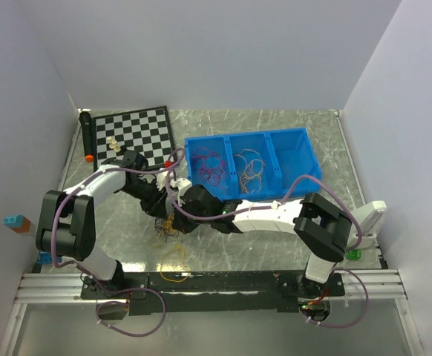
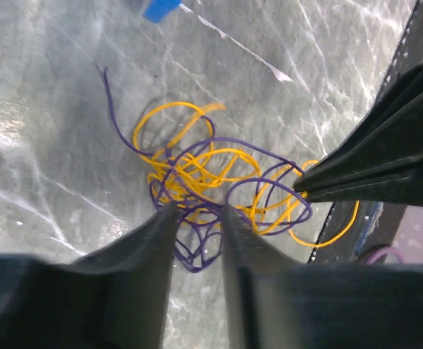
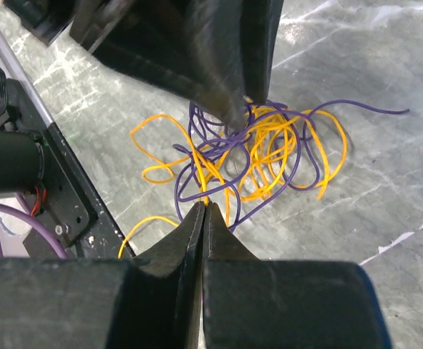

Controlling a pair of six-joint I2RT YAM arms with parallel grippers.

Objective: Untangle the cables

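Light, limp, snag-prone cables (image 2: 197, 167) want pinching at one outer loop; left claw (image 2: 197, 212) part-open astride them, right claw (image 3: 203, 209) closed, hold unconfirmed.

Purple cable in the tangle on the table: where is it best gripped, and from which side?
Take the purple cable at its free tail, which runs out alone over the bare table, clear of the yellow cable loops. Come from above on that outer side, claw across the strand. In the knot both colours cross, so a pinch there would probably catch both.
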